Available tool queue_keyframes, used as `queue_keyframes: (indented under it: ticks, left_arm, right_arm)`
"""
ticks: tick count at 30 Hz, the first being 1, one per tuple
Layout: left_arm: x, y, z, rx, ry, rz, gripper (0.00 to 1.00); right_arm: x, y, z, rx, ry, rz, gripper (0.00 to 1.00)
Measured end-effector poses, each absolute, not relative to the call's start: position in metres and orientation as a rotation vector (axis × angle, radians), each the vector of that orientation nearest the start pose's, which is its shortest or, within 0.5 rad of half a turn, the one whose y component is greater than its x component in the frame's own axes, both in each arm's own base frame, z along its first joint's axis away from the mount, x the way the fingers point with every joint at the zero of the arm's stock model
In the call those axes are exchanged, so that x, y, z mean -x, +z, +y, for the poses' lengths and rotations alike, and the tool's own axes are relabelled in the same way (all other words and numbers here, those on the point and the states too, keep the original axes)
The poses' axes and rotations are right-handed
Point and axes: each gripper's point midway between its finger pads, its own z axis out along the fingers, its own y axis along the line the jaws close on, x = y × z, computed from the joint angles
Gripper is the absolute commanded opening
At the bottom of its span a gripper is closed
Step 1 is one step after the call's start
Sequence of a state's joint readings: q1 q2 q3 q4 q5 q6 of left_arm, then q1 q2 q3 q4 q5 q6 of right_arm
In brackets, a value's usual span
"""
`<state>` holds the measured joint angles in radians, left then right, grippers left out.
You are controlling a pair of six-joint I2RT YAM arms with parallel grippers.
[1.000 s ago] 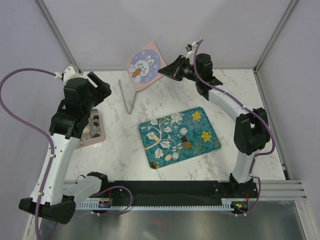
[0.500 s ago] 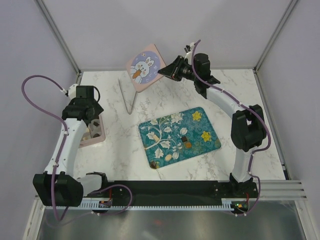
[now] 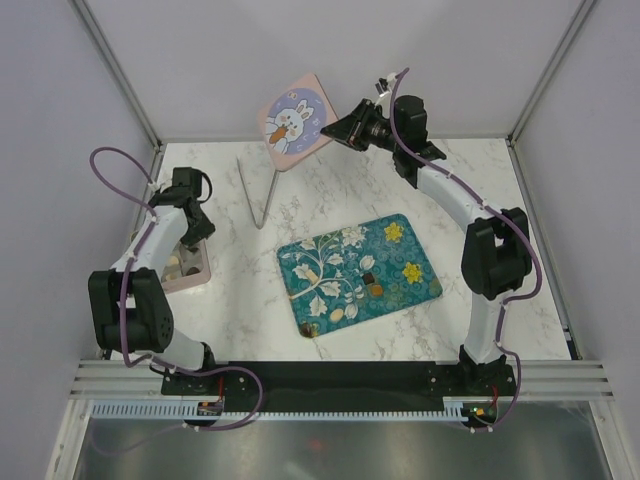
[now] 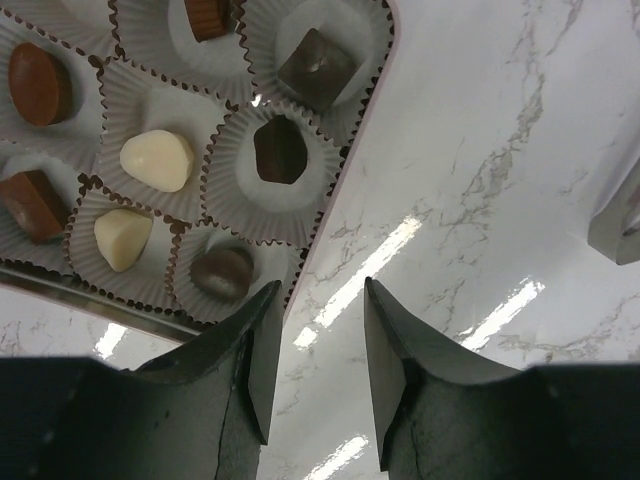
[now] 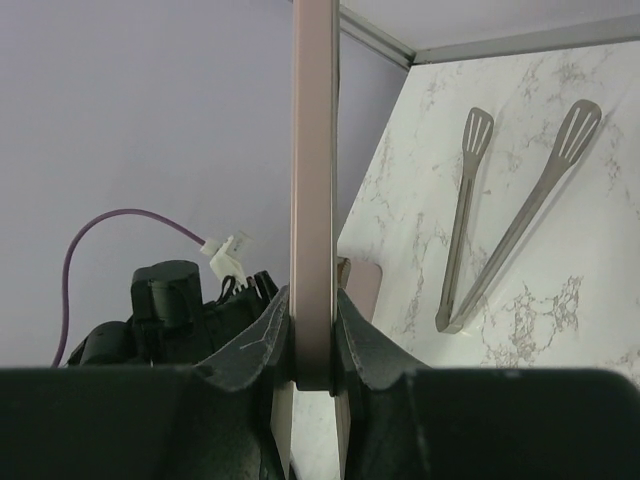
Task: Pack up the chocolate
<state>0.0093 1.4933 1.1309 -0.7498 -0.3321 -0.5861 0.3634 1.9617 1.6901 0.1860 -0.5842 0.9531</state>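
Chocolate (image 4: 157,160) rests in the box (image 4: 347,165); left claw (image 4: 320,300), narrowly parted and empty, hangs beside its rim; right claw (image 5: 315,330) pinches the lid (image 5: 315,150) aloft, presumably to leave the box accessible.

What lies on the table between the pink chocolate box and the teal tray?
Nothing: the top view shows bare marble table between the box and the teal tray. The metal tongs lie farther back.

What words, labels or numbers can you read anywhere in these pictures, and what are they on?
None can be read.
The pink lid in the right hand shows only a rabbit drawing, no legible lettering.
The teal tray bears only flower prints.
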Motion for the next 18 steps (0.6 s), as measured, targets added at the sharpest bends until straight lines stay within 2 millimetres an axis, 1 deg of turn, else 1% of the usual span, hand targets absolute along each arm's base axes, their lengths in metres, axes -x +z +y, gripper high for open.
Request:
queue_keyframes:
  ticks: [2,5,10,14,18]
  left_arm:
    - [-0.328,0.101,0.042,0.879,0.256,2.477,0.45]
    - [-0.331,0.092,0.045,0.889,0.268,2.502,0.44]
    - [-0.332,0.082,0.043,0.879,0.268,2.536,0.42]
    - [-0.335,0.079,0.042,0.870,0.258,2.542,0.42]
    - [-0.336,0.075,0.039,0.867,0.240,2.553,0.42]
  right_arm:
    - [-0.495,0.310,0.315,-0.054,1.433,1.858,0.00]
    - [-0.504,0.306,0.304,-0.082,1.419,1.859,0.00]
    - [-0.514,0.298,0.292,-0.122,1.405,1.868,0.00]
    - [-0.515,0.294,0.292,-0.133,1.409,1.877,0.00]
    - [-0.514,0.297,0.294,-0.126,1.412,1.873,0.00]
